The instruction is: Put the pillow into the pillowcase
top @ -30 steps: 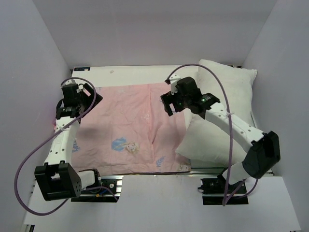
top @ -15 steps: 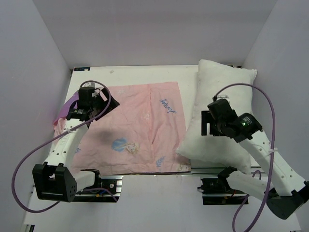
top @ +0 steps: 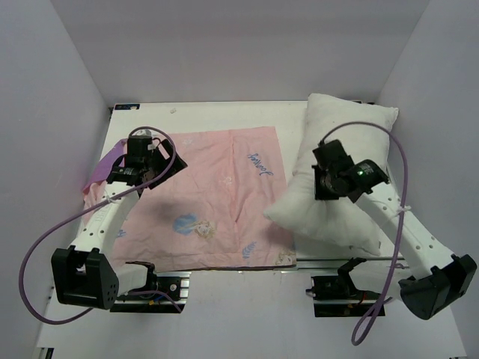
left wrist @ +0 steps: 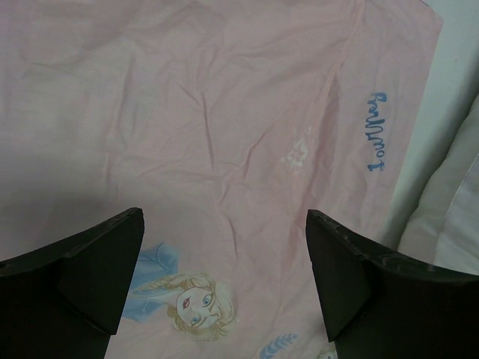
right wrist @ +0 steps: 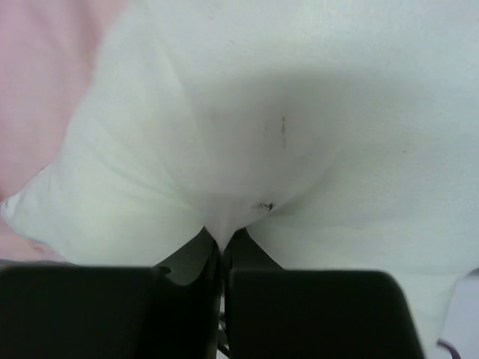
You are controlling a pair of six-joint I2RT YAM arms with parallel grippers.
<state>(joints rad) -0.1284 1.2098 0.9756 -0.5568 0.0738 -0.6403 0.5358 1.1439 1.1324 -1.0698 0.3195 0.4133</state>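
The left arm (top: 101,217) stretches forward, its left gripper (left wrist: 224,217) tilted downward, fingers spread wide apart. The right arm (top: 393,217) angles inward, its right gripper (right wrist: 222,250) closed tight, pinching a fold of the pillow (right wrist: 314,82).

Plain pale walls (top: 239,45), white table (top: 217,112)

Matt, creased cloth pillowcase (top: 217,187); soft white fabric pillow (top: 348,112); seemingly matt plastic left gripper (left wrist: 224,215).

Plump white pillow (top: 333,221) seemingly overlaps the flat pink pillowcase (top: 209,187), right side.
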